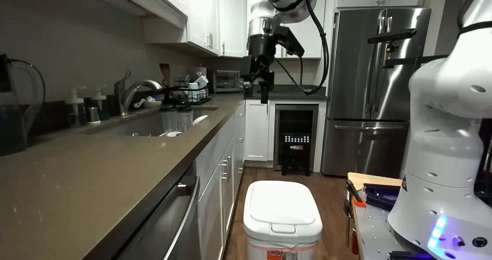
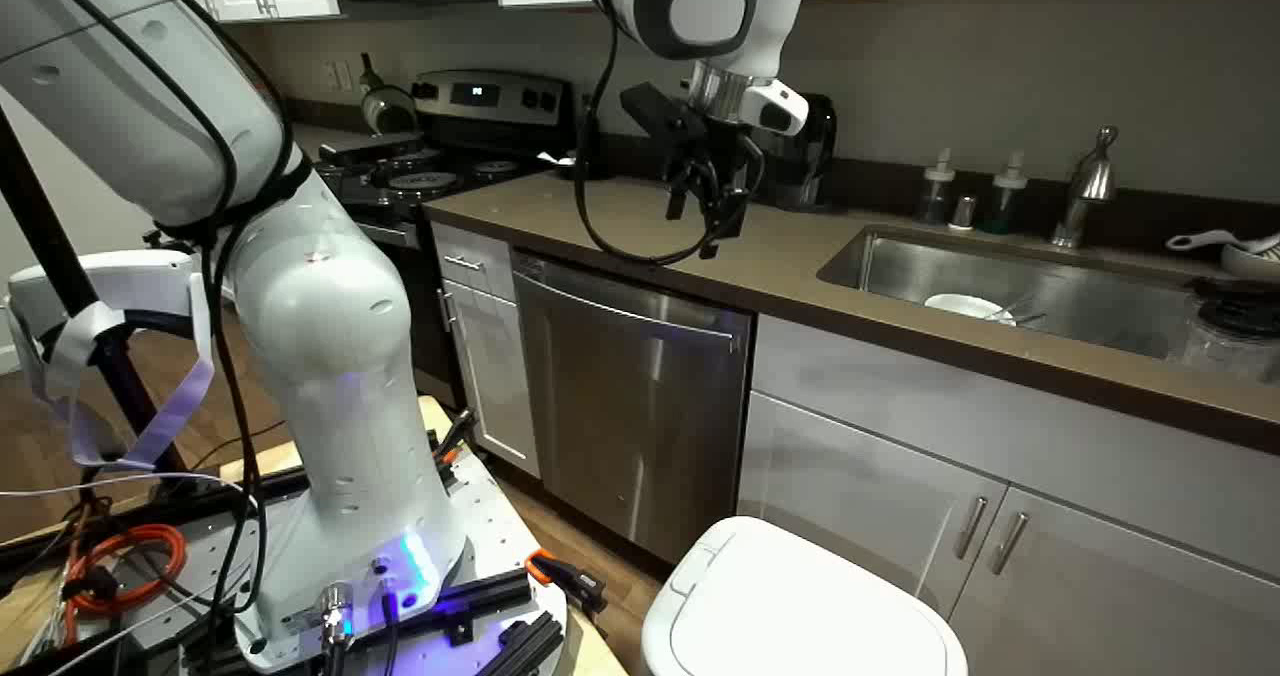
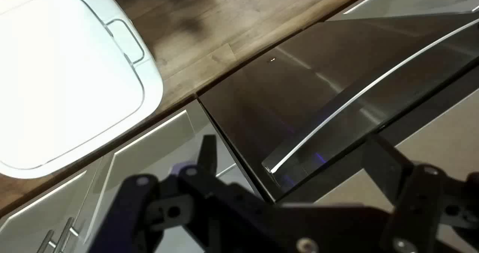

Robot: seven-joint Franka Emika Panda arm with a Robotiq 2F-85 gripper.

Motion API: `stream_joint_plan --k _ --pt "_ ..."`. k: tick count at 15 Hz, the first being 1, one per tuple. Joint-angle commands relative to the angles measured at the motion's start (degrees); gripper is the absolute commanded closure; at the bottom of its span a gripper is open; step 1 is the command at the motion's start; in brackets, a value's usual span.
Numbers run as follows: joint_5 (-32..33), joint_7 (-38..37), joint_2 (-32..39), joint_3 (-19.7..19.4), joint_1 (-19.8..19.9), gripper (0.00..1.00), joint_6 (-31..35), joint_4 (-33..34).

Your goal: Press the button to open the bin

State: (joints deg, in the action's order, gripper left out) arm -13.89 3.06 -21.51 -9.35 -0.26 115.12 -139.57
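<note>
Gripper hangs higher than the dishwasher, jaws wide apart, nothing held | bin, lid closed, stands just off the dishwasher's end | likely button, on its dishwasher-side edge: I'd reach down, outward.

Arm: glossy white from here, rounded, small oval marks; left of the frame in an exterior view.
Base: white, flared; lower right in an exterior view.
Light: blue-white segmented strip on the base.
Cables: black, one in a wide loop, upper middle.
Strap: black, round the arm.
Joint cap: pale disc ringed dark grey, top centre.
Collar: silver metal.
Gripper: matte black, blocky, jointed.
Screws: silver heads, one brassy, bottom of the wrist view.
</note>
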Motion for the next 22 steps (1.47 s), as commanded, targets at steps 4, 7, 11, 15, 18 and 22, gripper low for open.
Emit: stream_joint_plan --k 4,7,11,15,18,22 --pt "-0.46 0.40 0.10 1.22 1.34 0.00 -0.22 0.11" --pt "-0.46 0.40 0.10 1.22 1.34 0.00 -0.22 0.11" --pt "-0.46 0.40 0.10 1.21 1.34 0.00 -0.22 0.11" --pt "-0.91 0.98 1.33 0.97 1.25 0.00 0.09 0.54" --pt "0.00 2.60 6.20 0.03 2.14 0.00 2.30 1.47" --pt "-0.81 6.74 15.69 -1.43 3.32 0.00 5.90 3.90"
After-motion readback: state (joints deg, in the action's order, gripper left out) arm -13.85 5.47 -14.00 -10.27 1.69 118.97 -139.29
